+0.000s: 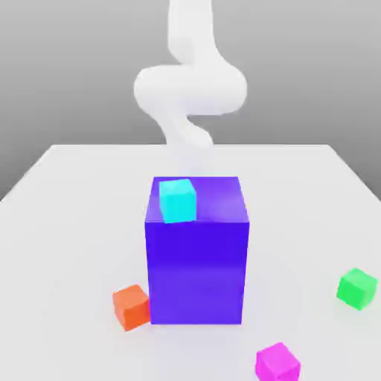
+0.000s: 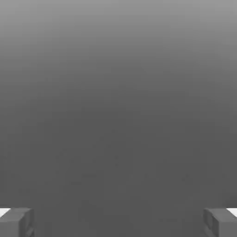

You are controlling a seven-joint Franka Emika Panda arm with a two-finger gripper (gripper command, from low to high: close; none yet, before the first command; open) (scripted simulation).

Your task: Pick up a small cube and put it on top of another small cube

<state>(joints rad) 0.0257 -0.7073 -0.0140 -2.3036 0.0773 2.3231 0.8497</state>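
A small cyan cube [image 1: 177, 200] rests on top of a tall blue-violet block [image 1: 196, 253] in the middle of the white table. An orange cube [image 1: 131, 306] sits on the table against the block's lower corner at the exterior view's left. A green cube [image 1: 356, 288] lies far to the exterior view's right, and a magenta cube [image 1: 277, 363] lies near the front edge. The white arm [image 1: 190, 93] rises behind the block. In the hand view my gripper [image 2: 118, 222] is open, its grey fingertips [image 2: 16, 222] far apart with nothing between them, facing a plain grey background.
The white table [image 1: 67, 223] spreads out around the tall block on all sides. A grey backdrop lies beyond its far edge.
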